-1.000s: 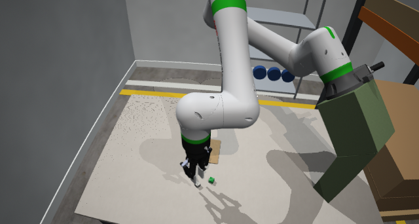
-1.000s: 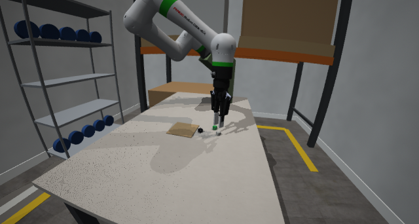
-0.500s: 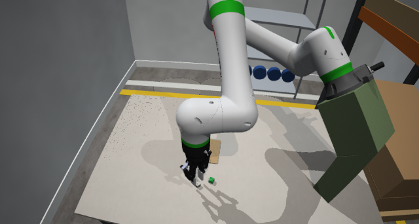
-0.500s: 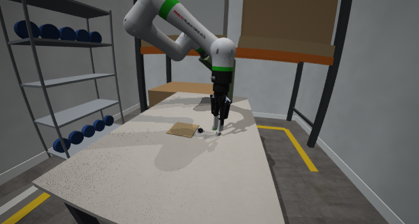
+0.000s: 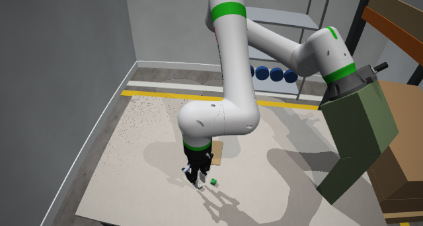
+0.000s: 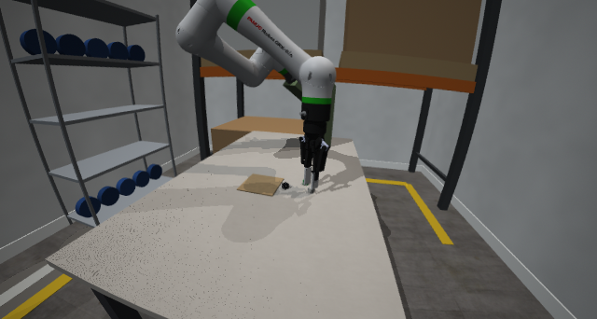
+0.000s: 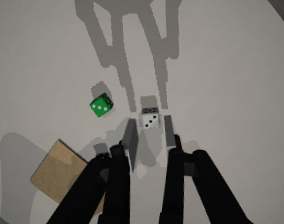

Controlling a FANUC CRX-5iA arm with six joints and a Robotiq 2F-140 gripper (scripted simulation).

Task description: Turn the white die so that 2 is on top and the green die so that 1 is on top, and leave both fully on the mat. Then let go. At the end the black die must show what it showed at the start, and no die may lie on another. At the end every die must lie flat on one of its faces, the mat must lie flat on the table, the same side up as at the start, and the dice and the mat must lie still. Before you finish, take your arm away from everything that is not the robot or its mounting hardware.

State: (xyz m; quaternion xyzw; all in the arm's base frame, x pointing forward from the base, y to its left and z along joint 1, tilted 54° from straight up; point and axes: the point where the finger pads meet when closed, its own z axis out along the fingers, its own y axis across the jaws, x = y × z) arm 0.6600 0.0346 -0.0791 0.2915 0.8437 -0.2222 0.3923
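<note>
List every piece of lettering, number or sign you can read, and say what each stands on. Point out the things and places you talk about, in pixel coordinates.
"FANUC Robot CRX-5iA", small and soft: forearm [image 5: 236, 64] [image 6: 280, 41], exterior view.
The same forearm's marking in the top view: too small to read.
Three pips, no numeral: white die [image 5: 199, 186] [image 6: 311, 191] [image 7: 150, 120], green die [image 5: 213, 182] [image 7: 101, 106].

White die: narrow gap on either side of the white die, between the end effector's finger lines.
Green die: green die stands off one side, passage between the two.
Mat approach: black die beside mat, obstructing a low, straight pass.
</note>
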